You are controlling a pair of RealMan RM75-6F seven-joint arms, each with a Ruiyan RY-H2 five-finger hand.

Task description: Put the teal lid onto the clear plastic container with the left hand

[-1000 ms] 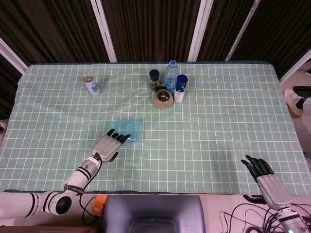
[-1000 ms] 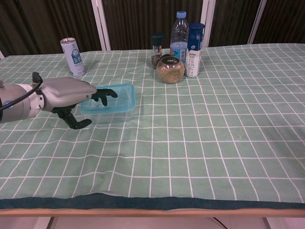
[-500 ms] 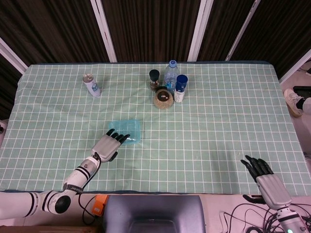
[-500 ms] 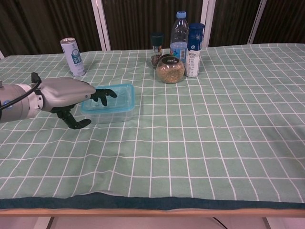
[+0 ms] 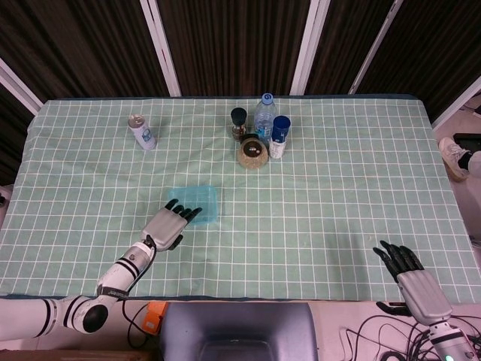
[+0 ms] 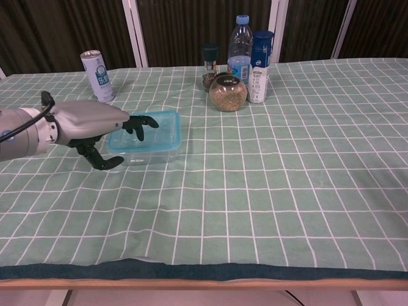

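Green checked cloth covers the table, where the teal lid (image 6: pixel 148 129) sits on the clear plastic container (image 6: pixel 150 150) toward nine o'clock, and the left hand (image 6: pixel 95 125), fingers spread and empty, has lifted slightly, suggesting the placing is done.

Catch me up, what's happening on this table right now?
The left hand is at the clear plastic container near the table's left side. The teal lid already sits on the container, and the hand's fingers reach over the lid's near-left edge; whether they press on it is hard to tell. The right hand hangs off the table's near right edge, fingers apart, holding nothing. A can and a cluster of bottles and jars stand untouched at the back.
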